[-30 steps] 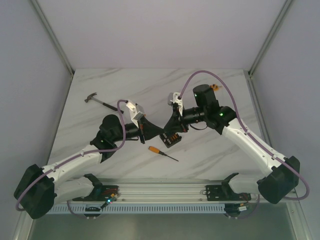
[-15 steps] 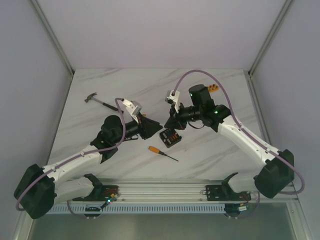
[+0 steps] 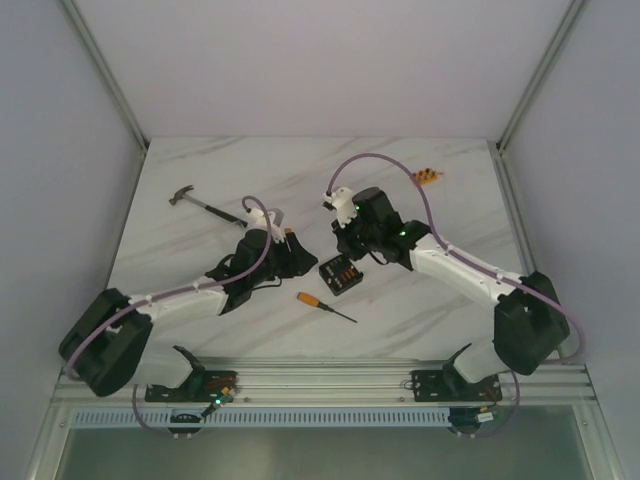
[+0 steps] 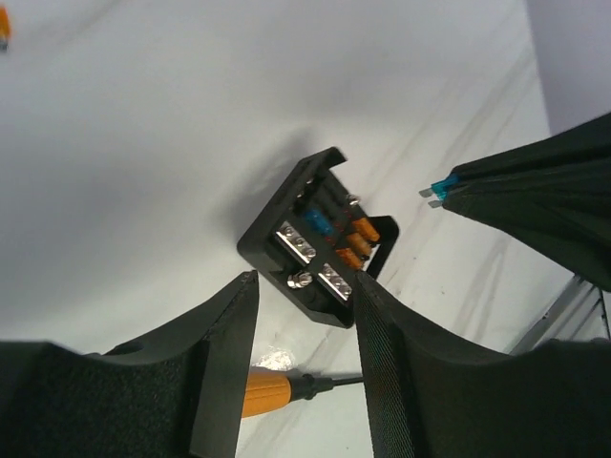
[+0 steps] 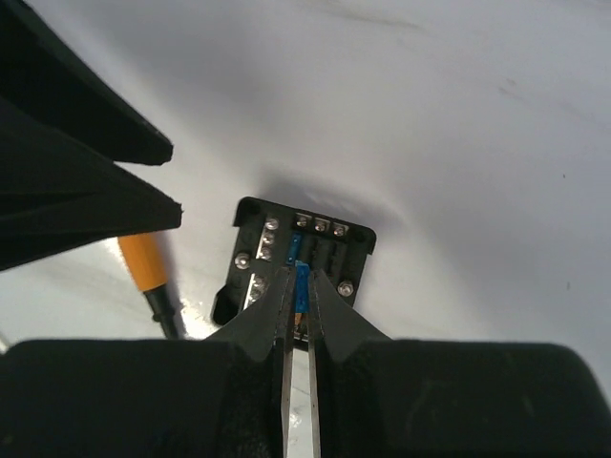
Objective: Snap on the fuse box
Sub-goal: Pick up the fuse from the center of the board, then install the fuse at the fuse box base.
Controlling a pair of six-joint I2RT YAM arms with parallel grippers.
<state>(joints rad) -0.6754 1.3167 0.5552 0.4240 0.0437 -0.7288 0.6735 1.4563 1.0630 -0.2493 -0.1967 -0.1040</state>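
1. The left gripper [image 4: 305,279] stands about half open, its two fingers [image 4: 224,353] well apart with nothing between them.
2. The fuse box [image 4: 315,253] lies flat on the white marble table [image 3: 420,300], just beyond the left fingertips and not touching them.
3. The box's open face points up. The end with the silver screw terminals faces the left fingers, and the orange fuses and one blue one sit in the slots further away.
4. In the overhead view the fuse box [image 3: 340,272] is turned so that a corner points at the near edge and its sides run diagonally. It is almost square, so no long axis can be told.
5. The right gripper [image 5: 300,286] is nearly closed and pinches a small blue fuse [image 5: 301,284] at its tips.
6. In the right wrist view the fuse box [image 5: 301,253] is directly beneath and just ahead of these fingertips. Whether the fuse touches the box cannot be told.
7. An orange-handled screwdriver [image 3: 325,307] lies on the near side of the box, below the left fingers.
8. A hammer [image 3: 205,203] lies well behind and to the left of the left gripper [image 3: 293,256].
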